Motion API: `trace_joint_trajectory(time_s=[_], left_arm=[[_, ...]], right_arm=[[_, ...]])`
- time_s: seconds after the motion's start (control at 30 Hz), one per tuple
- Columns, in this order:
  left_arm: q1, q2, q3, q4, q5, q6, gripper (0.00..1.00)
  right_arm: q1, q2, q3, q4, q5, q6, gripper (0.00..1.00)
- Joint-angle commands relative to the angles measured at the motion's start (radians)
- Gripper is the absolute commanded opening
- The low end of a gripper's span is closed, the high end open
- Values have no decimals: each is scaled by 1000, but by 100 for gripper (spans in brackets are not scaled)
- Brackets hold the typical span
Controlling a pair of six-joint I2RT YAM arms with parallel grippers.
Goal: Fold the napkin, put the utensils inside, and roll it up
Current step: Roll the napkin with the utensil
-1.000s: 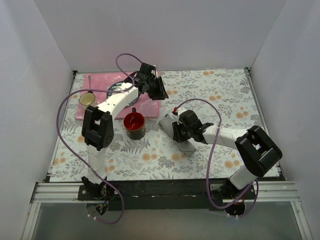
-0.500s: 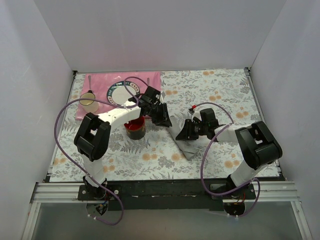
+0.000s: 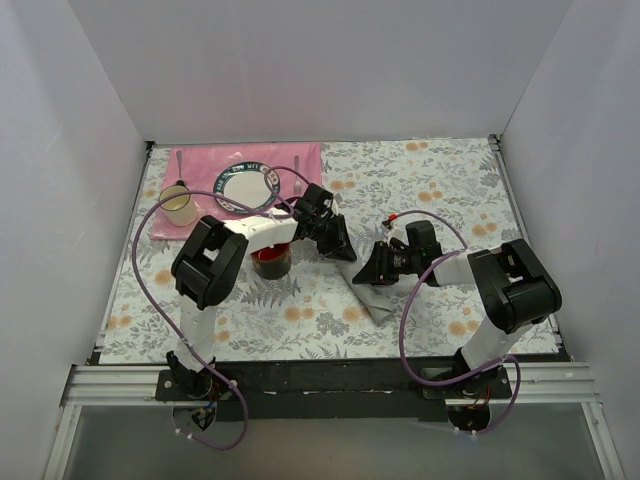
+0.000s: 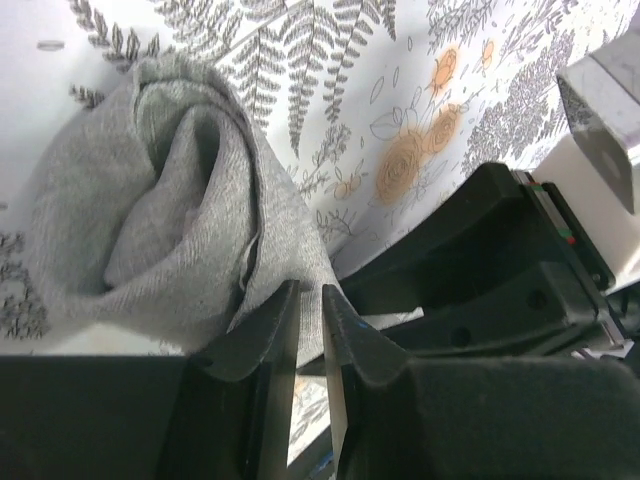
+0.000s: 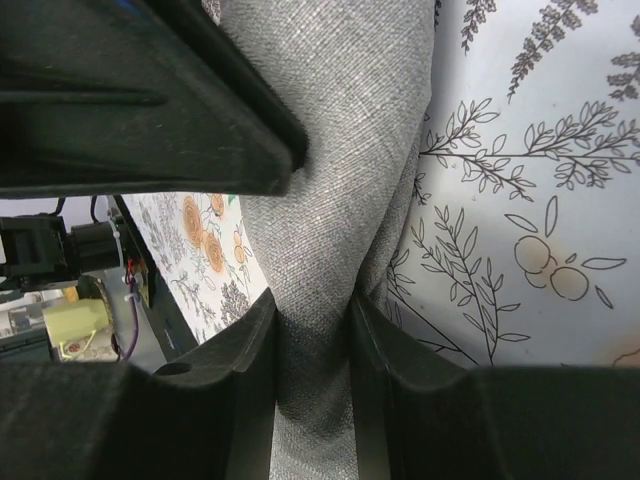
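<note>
The grey napkin [image 3: 378, 300] lies bunched in a narrow roll on the floral cloth, right of centre. In the left wrist view the napkin [image 4: 170, 210] shows curled folds, and my left gripper [image 4: 310, 295] is almost shut with the roll's edge pinched between its tips. From above, the left gripper [image 3: 343, 248] sits at the roll's far left end. My right gripper [image 3: 368, 272] is beside it. Its wrist view shows the right gripper [image 5: 313, 305] shut on the napkin [image 5: 340, 150], cloth filling the gap. The utensils are visible.
A red mug [image 3: 268, 262] stands just left of the left gripper, under that arm. A pink placemat [image 3: 200, 165] at the back left carries a round plate [image 3: 245, 185] and a cream cup [image 3: 180, 208]. White walls enclose three sides.
My left gripper has come from over the placemat down and right to the napkin's end, its jaws narrowing. The right gripper has barely shifted along the roll.
</note>
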Motion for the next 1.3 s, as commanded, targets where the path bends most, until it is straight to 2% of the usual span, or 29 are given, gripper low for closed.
trace_joint_trajectory(time_s=[0.0, 0.1, 0.43, 0.6, 0.63, 0.8, 0.83, 0.87, 0.97, 1.17, 1.27], left_arm=[[10, 31, -6, 17, -85, 23, 16], [24, 50, -34, 21, -93, 34, 15], [33, 91, -89, 38, -82, 52, 14], [33, 88, -95, 38, -85, 58, 13], [35, 86, -97, 38, -82, 60, 13], [35, 89, -91, 31, -78, 63, 13], [35, 89, -91, 29, -76, 63, 13], [35, 89, -91, 28, -76, 64, 13], [35, 89, -91, 24, -74, 67, 13], [42, 89, -86, 20, -64, 61, 12], [44, 86, -82, 14, -64, 66, 12]], right_arm=[[8, 15, -31, -136, 36, -33, 11], [12, -8, -4, -227, 76, -76, 14], [99, -135, 179, -591, 341, -274, 53], [207, -172, 277, -699, 520, -328, 70], [227, -172, 307, -711, 552, -334, 76], [377, -140, 401, -785, 825, -354, 85], [398, -126, 420, -800, 873, -352, 90], [441, -91, 461, -817, 971, -351, 91], [509, -13, 531, -882, 1123, -346, 91], [583, 104, 582, -917, 1245, -314, 90], [587, 121, 572, -908, 1257, -293, 85]])
